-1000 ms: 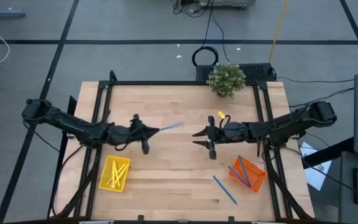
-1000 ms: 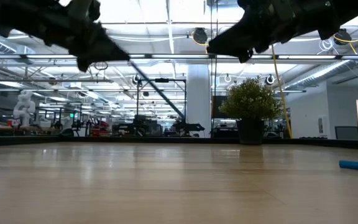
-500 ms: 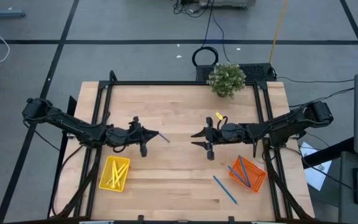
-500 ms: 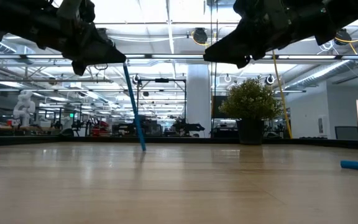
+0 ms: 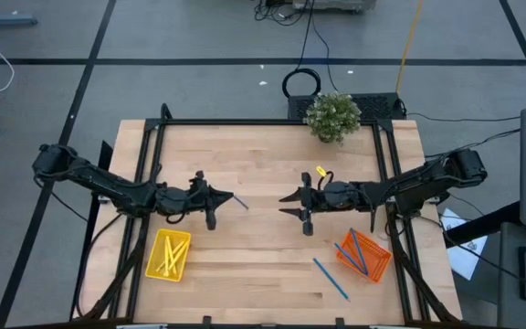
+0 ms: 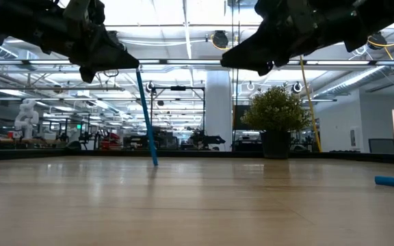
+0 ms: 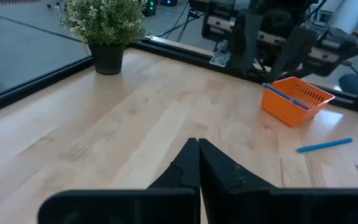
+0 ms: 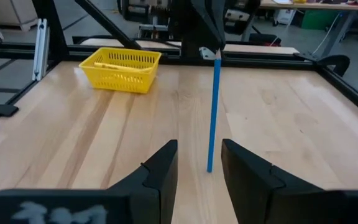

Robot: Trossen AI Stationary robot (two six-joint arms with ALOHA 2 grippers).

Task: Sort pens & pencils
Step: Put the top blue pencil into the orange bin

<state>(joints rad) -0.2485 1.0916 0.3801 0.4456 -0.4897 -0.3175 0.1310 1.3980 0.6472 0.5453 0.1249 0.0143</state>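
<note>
Pale wooden table (image 5: 263, 260) boards fill the frame, with a potted plant (image 5: 332, 116) at the far edge. Left of centre, the left gripper (image 5: 225, 194) is clamped tight on the top end of one blue pen (image 8: 214, 112), which hangs almost upright, its lower tip at or just above the wood. Facing it from the right, well apart, the right gripper (image 5: 286, 204) hovers with fingers partly spread and nothing between them. Other pens (image 5: 359, 250) lie in the orange basket (image 5: 380, 263), one more pen (image 5: 331, 278) beside it on the boards; pencils (image 5: 170, 252) sit in the yellow basket (image 5: 156, 261).
</note>
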